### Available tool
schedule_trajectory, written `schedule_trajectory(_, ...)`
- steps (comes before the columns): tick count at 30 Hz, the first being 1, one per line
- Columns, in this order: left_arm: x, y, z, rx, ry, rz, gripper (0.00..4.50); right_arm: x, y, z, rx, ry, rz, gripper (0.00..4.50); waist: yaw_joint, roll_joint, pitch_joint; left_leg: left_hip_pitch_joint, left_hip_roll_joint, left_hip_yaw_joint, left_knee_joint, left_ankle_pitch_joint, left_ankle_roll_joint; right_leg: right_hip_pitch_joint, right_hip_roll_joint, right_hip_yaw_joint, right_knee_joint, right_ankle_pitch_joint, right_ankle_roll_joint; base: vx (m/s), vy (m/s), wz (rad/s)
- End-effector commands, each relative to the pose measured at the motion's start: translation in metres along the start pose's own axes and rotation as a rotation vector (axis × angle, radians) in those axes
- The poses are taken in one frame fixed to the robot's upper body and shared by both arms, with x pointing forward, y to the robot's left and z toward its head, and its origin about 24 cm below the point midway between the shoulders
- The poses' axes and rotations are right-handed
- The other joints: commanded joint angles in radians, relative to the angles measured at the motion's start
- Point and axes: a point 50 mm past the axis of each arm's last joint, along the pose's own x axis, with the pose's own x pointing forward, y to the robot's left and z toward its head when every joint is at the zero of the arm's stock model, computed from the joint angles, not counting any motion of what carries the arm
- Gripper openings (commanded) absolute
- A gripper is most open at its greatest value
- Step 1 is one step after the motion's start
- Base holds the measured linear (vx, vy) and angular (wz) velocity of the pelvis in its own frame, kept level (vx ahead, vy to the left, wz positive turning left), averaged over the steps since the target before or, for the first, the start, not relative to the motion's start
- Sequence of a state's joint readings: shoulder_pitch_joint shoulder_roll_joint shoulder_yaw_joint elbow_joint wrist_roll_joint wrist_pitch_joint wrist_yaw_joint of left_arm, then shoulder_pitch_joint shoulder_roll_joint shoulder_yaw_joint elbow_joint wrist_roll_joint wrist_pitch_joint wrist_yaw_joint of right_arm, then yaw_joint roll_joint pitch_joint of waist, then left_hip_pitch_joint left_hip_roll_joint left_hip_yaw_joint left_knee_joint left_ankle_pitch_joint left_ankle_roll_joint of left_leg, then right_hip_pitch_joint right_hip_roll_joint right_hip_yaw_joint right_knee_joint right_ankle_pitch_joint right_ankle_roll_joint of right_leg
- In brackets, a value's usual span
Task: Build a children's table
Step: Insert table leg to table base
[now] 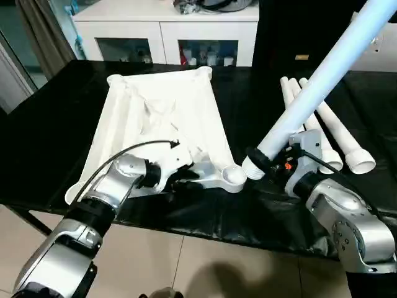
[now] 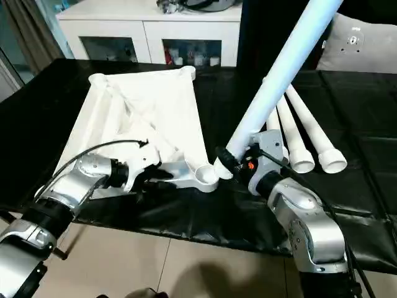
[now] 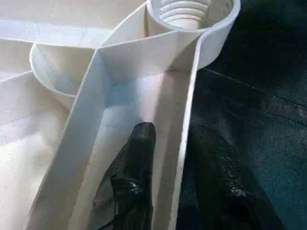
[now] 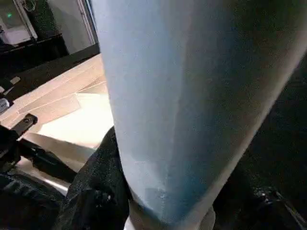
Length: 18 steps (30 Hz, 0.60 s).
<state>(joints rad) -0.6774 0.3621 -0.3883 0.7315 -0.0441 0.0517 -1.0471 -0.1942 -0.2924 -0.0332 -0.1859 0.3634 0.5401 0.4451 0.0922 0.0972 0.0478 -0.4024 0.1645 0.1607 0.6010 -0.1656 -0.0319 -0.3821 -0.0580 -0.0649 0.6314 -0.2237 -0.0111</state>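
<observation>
Black-covered workbench: upturned children's table top [image 1: 164,118] lies left-centre. Left tool [image 3: 168,182] straddles its near rim rib (not clamped yet). Right tool [image 1: 273,166] pinches leg [image 1: 322,74] beside near-right socket [image 1: 234,176]; a tilted entry could jam the thread.
</observation>
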Motion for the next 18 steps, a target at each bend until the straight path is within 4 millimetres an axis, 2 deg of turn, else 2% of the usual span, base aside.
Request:
schedule_trajectory(1, -0.004, 0.004, 0.004, 0.013, -0.011, 0.01, 1.0, 0.003, 0.003, 0.007, -0.003, -0.025, 0.021, 1.9, 0.005, -0.025, -0.073, 0.022, 0.059, -0.02, -0.059, -0.117, 0.058, 0.044, -0.098, 0.051, -0.076, -0.078, -0.193, 0.0, 0.0, 0.0)
schedule_trajectory(3, -0.004, 0.005, 0.002, 0.016, -0.011, 0.008, 0.9, 0.003, 0.003, 0.006, 0.004, -0.023, 0.025, 1.9, 0.006, -0.025, -0.073, 0.023, 0.059, -0.019, -0.059, -0.118, 0.057, 0.043, -0.099, 0.052, -0.077, -0.086, -0.192, 0.0, 0.0, 0.0)
schedule_trajectory(5, -0.004, 0.006, 0.001, 0.022, -0.011, 0.003, 0.63, 0.003, 0.004, 0.006, 0.016, -0.018, 0.03, 1.9, 0.006, -0.026, -0.073, 0.022, 0.06, -0.019, -0.059, -0.116, 0.057, 0.043, -0.099, 0.052, -0.076, -0.082, -0.193, 0.0, 0.0, 0.0)
schedule_trajectory(10, -0.003, 0.004, 0.002, 0.024, -0.044, -0.028, 0.4, 0.004, 0.007, 0.005, 0.027, -0.01, 0.052, 1.9, 0.007, -0.027, -0.073, 0.021, 0.06, -0.019, -0.059, -0.112, 0.059, 0.044, -0.1, 0.051, -0.076, -0.086, -0.19, 0.0, 0.0, 0.0)
schedule_trajectory(11, -0.002, 0.003, 0.001, 0.024, -0.041, -0.036, 0.22, 0.004, 0.009, 0.006, 0.035, -0.007, 0.067, 1.9, 0.006, -0.027, -0.074, 0.021, 0.06, -0.019, -0.059, -0.107, 0.061, 0.044, -0.099, 0.051, -0.074, -0.075, -0.191, 0.0, 0.0, 0.0)
schedule_trajectory(15, -0.001, 0.002, -0.001, 0.024, -0.034, -0.052, 0.05, 0.007, 0.012, 0.008, 0.027, -0.007, 0.105, 1.9, 0.004, -0.025, -0.077, 0.019, 0.06, -0.018, -0.055, -0.077, 0.076, 0.046, -0.1, 0.051, -0.067, -0.012, -0.205, 0.0, 0.0, 0.0)
schedule_trajectory(18, -0.001, 0.0, -0.002, 0.035, -0.031, -0.075, 0.02, 0.01, 0.013, 0.011, -0.007, -0.003, 0.145, 1.9, 0.003, -0.027, -0.075, 0.02, 0.059, -0.016, -0.054, -0.093, 0.078, 0.045, -0.101, 0.051, -0.071, -0.031, -0.206, 0.0, 0.0, 0.0)
